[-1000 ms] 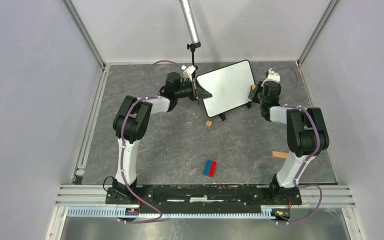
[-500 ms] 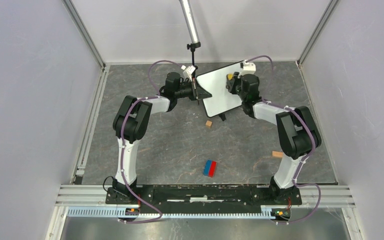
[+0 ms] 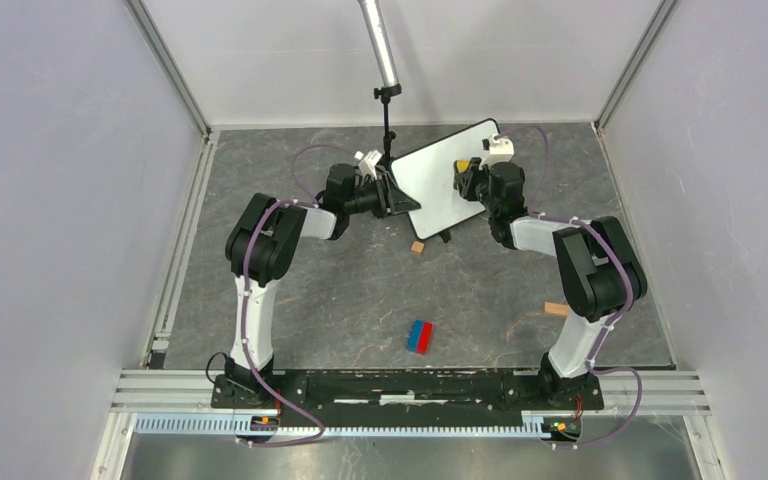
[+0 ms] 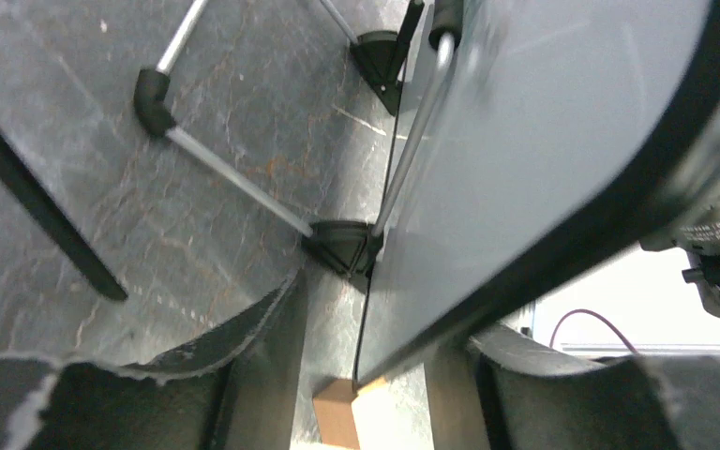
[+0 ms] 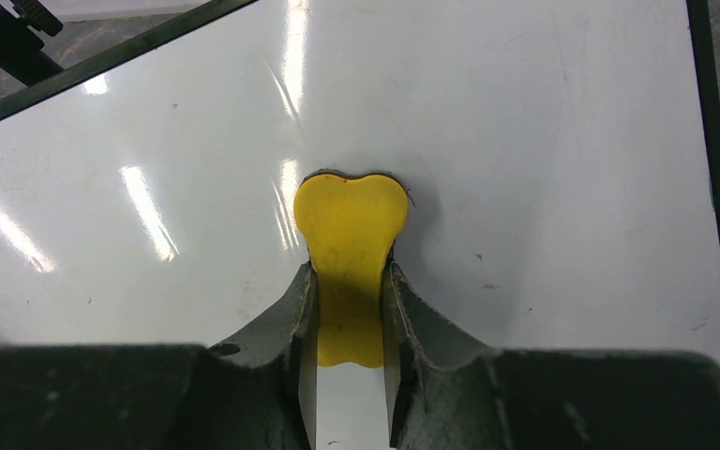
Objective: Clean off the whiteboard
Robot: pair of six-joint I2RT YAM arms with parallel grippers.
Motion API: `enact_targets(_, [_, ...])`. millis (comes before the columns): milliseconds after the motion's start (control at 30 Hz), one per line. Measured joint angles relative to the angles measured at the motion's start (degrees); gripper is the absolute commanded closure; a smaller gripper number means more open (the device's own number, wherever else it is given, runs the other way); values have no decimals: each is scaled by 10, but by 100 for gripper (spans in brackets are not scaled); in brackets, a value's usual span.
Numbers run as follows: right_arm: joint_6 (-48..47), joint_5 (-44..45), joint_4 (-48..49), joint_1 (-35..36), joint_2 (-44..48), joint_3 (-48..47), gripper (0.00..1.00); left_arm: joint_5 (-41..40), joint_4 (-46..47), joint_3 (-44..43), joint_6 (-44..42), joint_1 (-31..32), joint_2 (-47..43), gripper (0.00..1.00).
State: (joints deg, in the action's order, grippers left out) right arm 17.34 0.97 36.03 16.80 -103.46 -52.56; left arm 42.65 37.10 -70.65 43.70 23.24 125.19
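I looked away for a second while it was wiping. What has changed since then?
The right tool, shut on the yellow eraser, moved left from the right edge of the whiteboard onto its face. The left tool opened, releasing the left edge. The whiteboard and the red-blue block stayed put.

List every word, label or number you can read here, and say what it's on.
No text reads clearly.
Tiny white lettering on the black cylindrical housing: too blurred to read.
White rectangular whiteboard with thin black frame: blank, no writing.
Yellow rounded eraser: no print.
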Motion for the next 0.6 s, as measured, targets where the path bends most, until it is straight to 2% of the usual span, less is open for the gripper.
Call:
enact_targets(167, [-5, -1, 3, 1, 4, 7, 77, 5, 112, 61, 78, -17, 2, 42])
enact_targets(300, [-10, -1, 2, 7, 4, 10, 74, 11, 178, 65, 126, -33, 18, 50])
enact_targets(467, [-24, 1, -5, 21, 4, 10, 49, 10, 202, 65, 144, -36, 22, 54])
enact_targets(533, [-29, -1, -10, 26, 7, 11, 43, 10, 201, 65, 144, -36, 22, 56])
enact_targets(600, [-32, -7, -20, 28, 13, 12, 41, 10, 200, 65, 144, -36, 22, 60])
